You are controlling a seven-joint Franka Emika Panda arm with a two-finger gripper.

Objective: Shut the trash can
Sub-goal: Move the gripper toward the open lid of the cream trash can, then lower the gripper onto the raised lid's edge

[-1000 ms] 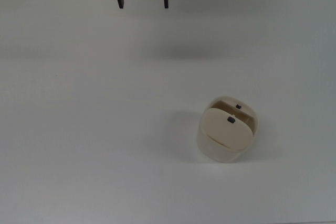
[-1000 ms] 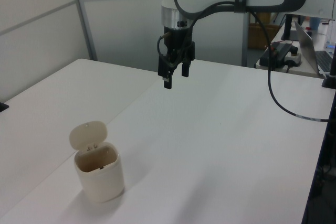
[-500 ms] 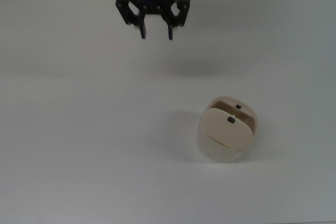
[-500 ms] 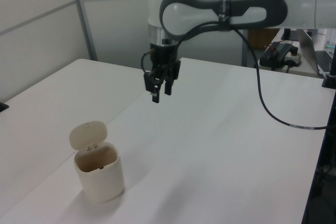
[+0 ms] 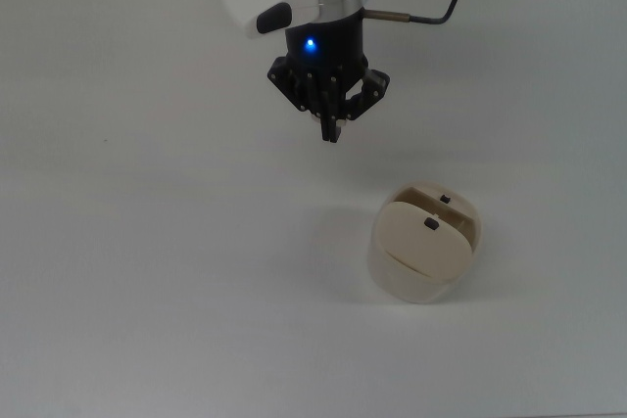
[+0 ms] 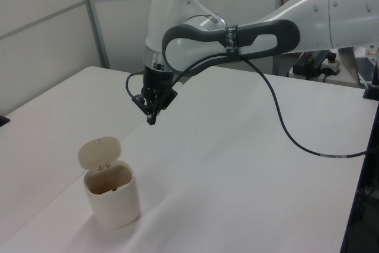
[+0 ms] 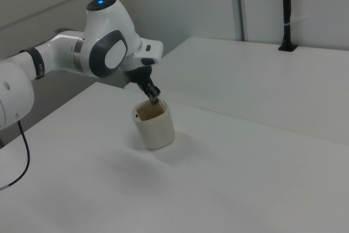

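Observation:
The trash can [image 5: 423, 259] is a small cream-beige bin standing on the white table [image 5: 147, 271] at the top view's lower right. Its flat lid [image 6: 99, 151] with a tiny black button [image 5: 431, 224] stands raised on its hinge, leaving the can open. My gripper [image 5: 331, 132] hangs above the table, up and to the left of the can in the top view, with its black fingers together and nothing between them. In the left view the gripper [image 6: 151, 119] is above and to the right of the can [image 6: 112, 198]. In the right view the gripper [image 7: 154, 100] shows just over the can's [image 7: 155, 126] rim.
A black cable [image 6: 284, 128] loops from the arm over the table at the left view's right. A laptop and other gear [image 6: 349, 51] stand beyond that edge. A black post [image 7: 284, 9] rises at the table's far edge in the right view.
The gripper has come down from the top view's top edge toward the trash can, turning as it went, and its fingers have gone from wide apart to together. The can has not moved.

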